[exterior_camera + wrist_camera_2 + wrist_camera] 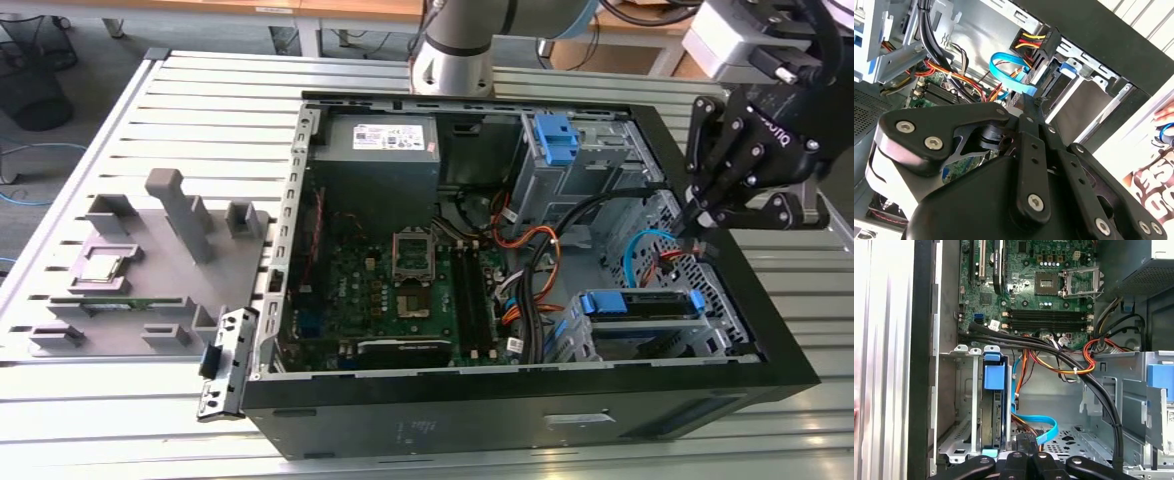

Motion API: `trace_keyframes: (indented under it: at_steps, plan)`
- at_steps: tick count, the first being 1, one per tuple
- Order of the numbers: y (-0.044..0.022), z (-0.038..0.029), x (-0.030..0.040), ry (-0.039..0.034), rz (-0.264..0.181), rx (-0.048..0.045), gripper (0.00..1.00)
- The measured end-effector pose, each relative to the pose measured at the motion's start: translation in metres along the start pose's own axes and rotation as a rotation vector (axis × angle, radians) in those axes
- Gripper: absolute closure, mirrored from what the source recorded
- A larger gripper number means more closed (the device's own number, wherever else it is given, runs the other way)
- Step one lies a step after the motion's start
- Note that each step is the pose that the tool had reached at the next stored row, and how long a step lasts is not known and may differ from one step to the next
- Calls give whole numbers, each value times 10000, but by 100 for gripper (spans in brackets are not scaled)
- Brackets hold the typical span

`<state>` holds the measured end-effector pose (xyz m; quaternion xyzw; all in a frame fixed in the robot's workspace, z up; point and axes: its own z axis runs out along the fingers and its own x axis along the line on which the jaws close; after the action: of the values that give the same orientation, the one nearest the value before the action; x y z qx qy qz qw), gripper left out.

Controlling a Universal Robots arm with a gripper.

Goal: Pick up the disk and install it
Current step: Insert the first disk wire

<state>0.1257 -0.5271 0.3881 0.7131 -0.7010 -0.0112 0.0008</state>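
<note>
The grey jointed robot arm (461,40) rises from the far side of the slatted aluminium table (200,90). It reaches across to the exterior view's right, so its wrist hangs over the right wall of the open black computer case (534,405), which lies on its side. The black linkage gripper (699,222) points down and inward, into the case's right-hand bay. In the first wrist view its fingers (1014,460) are drawn close together with only a thin gap between them. Their tips sit right at the small black connector (1024,442) that ends the flat blue data cable (1004,65). I cannot tell whether they actually pinch it. The gripper carries nothing else. The silver hard drive with its blue plastic bracket (634,303) is already seated in the metal drive cage (721,330) at the near right corner of the case. It stands on edge with the blue bracket facing the open side. Its long axis runs left to right in the exterior view, and its label is hidden. It sits just beside and below the gripper, not touching it. To the left lies the green motherboard (400,280). Well apart on the table's left stands a grey moulded fixture tray (174,210).
</note>
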Motion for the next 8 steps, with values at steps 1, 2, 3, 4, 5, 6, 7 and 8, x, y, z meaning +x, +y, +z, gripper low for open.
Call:
trace_keyframes:
  at_steps: [1,2,3,4,5,6,7,8]
  plan:
    - [0,-12,0,-8,-1,1,89]
    - [0,-23,-1,-21,-2,1,89]
    - [0,-34,0,-33,-2,1,89]
    - [0,-42,0,-46,-2,1,89]
    - [-3,-45,-1,-56,-3,1,89]
    - [-14,-45,-1,-62,-4,1,89]
    - [-31,-45,0,-63,-3,0,89]
    - [-49,-45,0,-62,-2,1,89]
